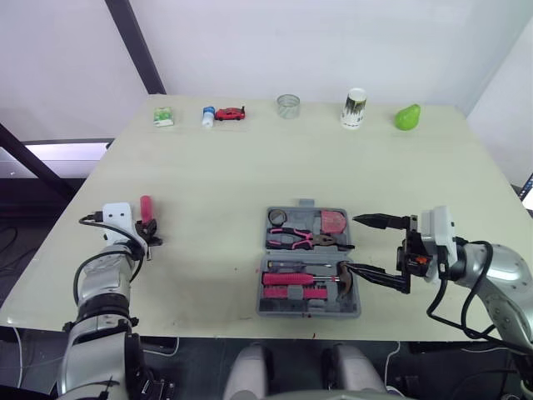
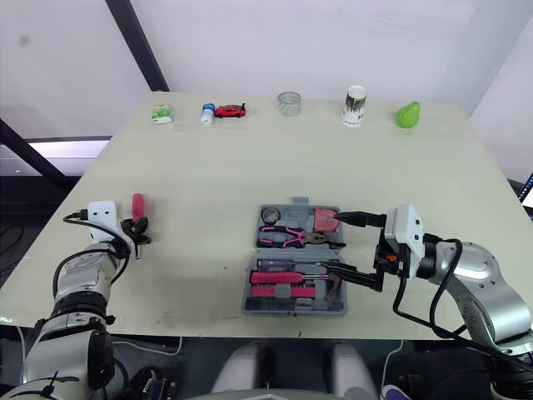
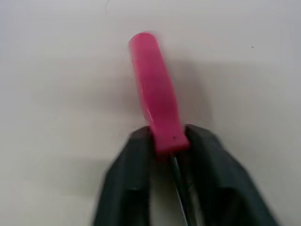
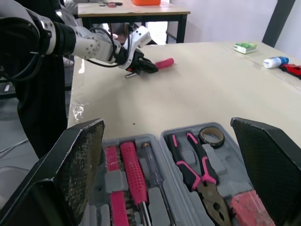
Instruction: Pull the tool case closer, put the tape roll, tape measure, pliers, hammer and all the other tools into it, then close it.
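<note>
**Left eye view: case lies open, one tool outside it**

No writing can be read: the print on the cup (image 1: pixel 354 108) at the table's far edge is too small to make out, as is the label of the green-and-white box (image 1: pixel 163 117).

The left gripper (image 1: pixel 148 225) is clamped on a pink-handled tool (image 3: pixel 153 84), which lies on the table's left side, well apart from the case. Its fingers (image 3: pixel 127 183) pinch the handle's near end, and a thin metal shaft runs back between them.

The right gripper (image 1: pixel 351 244) holds nothing. It hangs at the right side of the case with its fingers spread wide, one tip just beside the tape measure (image 1: pixel 333 222) and the other over the hammer's head.

The grey case (image 1: pixel 305 203) lies flat and open near the table's front edge. Its far half holds the tape roll (image 1: pixel 277 217), the pliers (image 1: pixel 304 240) and the tape measure. Its near half holds a screwdriver (image 1: pixel 287 279) and the hammer (image 1: pixel 296 292).

The table (image 1: pixel 216 183) is pale cream. Along its far edge also stand a small bottle (image 1: pixel 207 116), a red toy car (image 1: pixel 231 113), a glass (image 1: pixel 288 106) and a green pear (image 1: pixel 407 117). Behind it is a white wall crossed by a dark slanting beam (image 1: pixel 137 46).
</note>
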You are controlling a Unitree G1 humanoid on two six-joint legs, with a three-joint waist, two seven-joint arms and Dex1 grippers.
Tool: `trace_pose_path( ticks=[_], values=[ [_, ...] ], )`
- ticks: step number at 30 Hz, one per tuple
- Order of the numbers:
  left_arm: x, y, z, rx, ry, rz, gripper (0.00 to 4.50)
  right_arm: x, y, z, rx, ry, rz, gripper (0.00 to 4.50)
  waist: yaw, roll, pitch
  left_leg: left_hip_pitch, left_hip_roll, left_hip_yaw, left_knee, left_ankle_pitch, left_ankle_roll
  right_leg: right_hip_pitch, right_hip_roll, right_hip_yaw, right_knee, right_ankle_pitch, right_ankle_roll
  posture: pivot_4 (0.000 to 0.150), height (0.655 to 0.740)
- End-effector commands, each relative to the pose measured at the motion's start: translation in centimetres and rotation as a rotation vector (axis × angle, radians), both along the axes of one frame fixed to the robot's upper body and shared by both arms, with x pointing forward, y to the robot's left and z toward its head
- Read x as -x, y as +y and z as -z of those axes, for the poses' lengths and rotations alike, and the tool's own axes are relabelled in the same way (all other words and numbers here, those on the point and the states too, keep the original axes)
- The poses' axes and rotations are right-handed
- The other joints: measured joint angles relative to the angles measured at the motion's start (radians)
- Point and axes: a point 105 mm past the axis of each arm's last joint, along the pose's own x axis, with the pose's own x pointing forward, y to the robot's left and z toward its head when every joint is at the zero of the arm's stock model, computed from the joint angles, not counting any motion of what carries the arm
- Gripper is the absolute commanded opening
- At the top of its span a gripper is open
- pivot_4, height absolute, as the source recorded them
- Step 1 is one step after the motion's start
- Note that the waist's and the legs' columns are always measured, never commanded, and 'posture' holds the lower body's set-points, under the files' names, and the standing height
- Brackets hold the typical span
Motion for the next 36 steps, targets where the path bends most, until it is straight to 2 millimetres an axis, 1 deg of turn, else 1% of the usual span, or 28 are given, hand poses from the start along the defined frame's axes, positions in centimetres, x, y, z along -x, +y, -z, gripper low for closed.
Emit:
trace_pose_path(
  ticks=[1, 4, 7, 10, 11, 13, 15, 17, 19, 22, 24, 26, 32, 36],
  values=[
    [-0.1, 0.7, -1.2, -0.038, -0.028, 0.001, 0.43, 0.5, 0.4, -0.8, -0.013, -0.035, -0.025, 4.50, 0.000, 0.000, 0.000, 0.000, 0.000, 0.000, 0.000, 0.000, 0.000, 0.000, 0.000, 0.000, 0.000, 0.000, 0.000, 0.150, 0.7400],
    [0.0, -0.2, -1.2, -0.044, -0.037, 0.050, 0.43, 0.7, 0.3, -0.7, -0.011, -0.034, -0.023, 4.50, 0.000, 0.000, 0.000, 0.000, 0.000, 0.000, 0.000, 0.000, 0.000, 0.000, 0.000, 0.000, 0.000, 0.000, 0.000, 0.150, 0.7400],
    [0.8, -1.9, -1.7, -0.023, -0.061, 0.123, 0.43, 1.0, 0.1, -0.6, -0.010, -0.033, -0.016, 4.50, -0.002, 0.000, 0.000, 0.000, 0.000, 0.000, 0.000, 0.000, 0.000, 0.000, 0.000, 0.000, 0.000, 0.000, 0.000, 0.150, 0.7400],
    [2.4, -4.4, -1.9, -0.006, -0.061, 0.186, 0.43, 1.3, 0.0, -0.5, -0.014, -0.026, -0.012, 4.50, -0.003, 0.000, 0.000, -0.001, 0.002, 0.000, 0.000, 0.000, 0.000, 0.000, -0.002, 0.001, 0.000, 0.000, 0.000, 0.150, 0.7400],
    [3.3, -5.6, -1.9, -0.001, -0.052, 0.210, 0.43, 1.4, -0.1, -0.3, -0.013, -0.022, -0.013, 4.50, -0.002, 0.000, 0.000, 0.000, 0.002, 0.000, 0.000, 0.000, 0.000, 0.000, -0.003, 0.001, 0.000, 0.000, 0.000, 0.150, 0.7400],
    [4.6, -7.2, -1.9, 0.007, -0.033, 0.239, 0.43, 1.6, -0.2, -0.2, -0.013, -0.016, -0.014, 4.50, -0.001, 0.000, 0.000, -0.001, 0.003, 0.000, 0.000, 0.000, 0.000, 0.000, -0.005, 0.000, 0.000, 0.000, 0.000, 0.150, 0.7400],
    [5.7, -8.6, -1.8, 0.012, -0.014, 0.256, 0.43, 1.7, -0.4, 0.0, -0.015, -0.009, -0.013, 4.50, 0.001, 0.000, 0.001, 0.000, 0.002, -0.001, 0.000, 0.000, 0.000, 0.000, -0.006, 0.000, 0.000, 0.000, 0.000, 0.150, 0.7400],
    [7.1, -10.0, -1.5, 0.026, 0.002, 0.236, 0.43, 2.0, -0.9, 0.8, 0.009, 0.008, -0.019, 4.50, 0.003, 0.000, 0.001, 0.000, 0.002, -0.001, 0.000, 0.000, 0.000, 0.001, -0.006, -0.001, 0.001, 0.000, 0.000, 0.150, 0.7400],
    [8.0, -11.1, -1.4, 0.033, 0.006, 0.216, 0.43, 2.2, -1.2, 1.2, 0.019, 0.016, -0.022, 4.50, 0.002, 0.000, 0.001, 0.001, 0.001, -0.001, 0.000, 0.000, 0.000, 0.002, -0.007, -0.001, 0.000, 0.000, 0.000, 0.150, 0.7400],
    [8.9, -12.9, -1.3, 0.041, 0.013, 0.229, 0.43, 2.2, -1.3, 1.4, 0.015, 0.018, -0.027, 4.50, 0.001, 0.000, 0.001, 0.001, 0.000, -0.001, 0.000, 0.000, 0.000, 0.002, -0.007, -0.001, 0.000, 0.000, 0.000, 0.150, 0.7400],
    [9.3, -13.7, -1.1, 0.047, 0.021, 0.234, 0.43, 2.1, -1.3, 1.5, 0.018, 0.019, -0.036, 4.50, 0.001, 0.000, 0.001, 0.001, 0.000, -0.001, 0.000, 0.000, 0.000, 0.002, -0.005, 0.000, 0.000, 0.000, 0.000, 0.150, 0.7400],
    [9.6, -14.1, -0.8, 0.055, 0.028, 0.227, 0.43, 2.1, -1.3, 1.6, 0.024, 0.019, -0.045, 4.50, -0.001, 0.000, 0.001, 0.002, -0.001, -0.001, 0.000, 0.000, 0.000, 0.002, -0.004, 0.000, 0.000, 0.000, 0.000, 0.150, 0.7400],
    [10.4, -14.0, -0.2, 0.069, 0.047, 0.179, 0.43, 2.1, -1.3, 1.9, 0.027, 0.017, -0.050, 4.50, 0.001, 0.000, 0.001, 0.002, -0.001, -0.001, 0.000, 0.000, 0.000, 0.002, -0.002, 0.000, -0.001, 0.000, -0.001, 0.150, 0.7400],
    [10.6, -14.5, 0.5, 0.083, 0.064, 0.182, 0.43, 2.2, -1.1, 2.2, 0.024, 0.016, -0.051, 4.50, 0.001, -0.001, 0.001, 0.001, -0.001, -0.001, 0.000, 0.000, 0.000, 0.002, -0.002, 0.001, -0.002, 0.000, -0.001, 0.150, 0.7400]
  ],
)
